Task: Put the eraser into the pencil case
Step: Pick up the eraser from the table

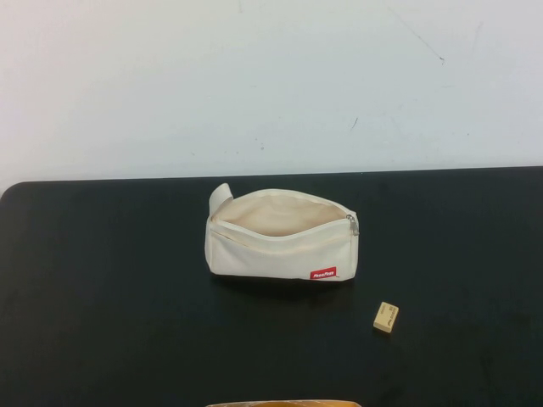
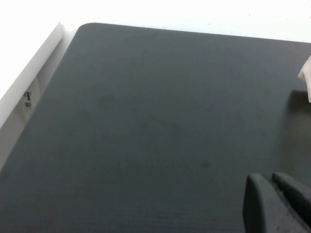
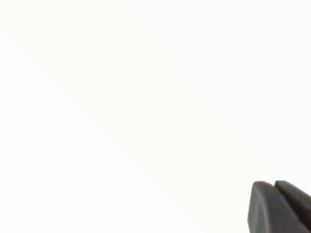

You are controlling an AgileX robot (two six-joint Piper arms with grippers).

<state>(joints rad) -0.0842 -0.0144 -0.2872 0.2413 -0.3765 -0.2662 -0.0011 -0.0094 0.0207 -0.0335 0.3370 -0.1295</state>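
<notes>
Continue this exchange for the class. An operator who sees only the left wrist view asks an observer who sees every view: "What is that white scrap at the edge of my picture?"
Observer: It is the pencil case, lying mid-table with its zip open.
Operator: My left gripper hangs shut over bare black table. Where is the eraser?
Observer: The eraser lies on the table to the right of the case and nearer the robot, apart from it.
Operator: And the other arm?
Observer: The right gripper is shut and empty, with only plain white behind it.
</notes>
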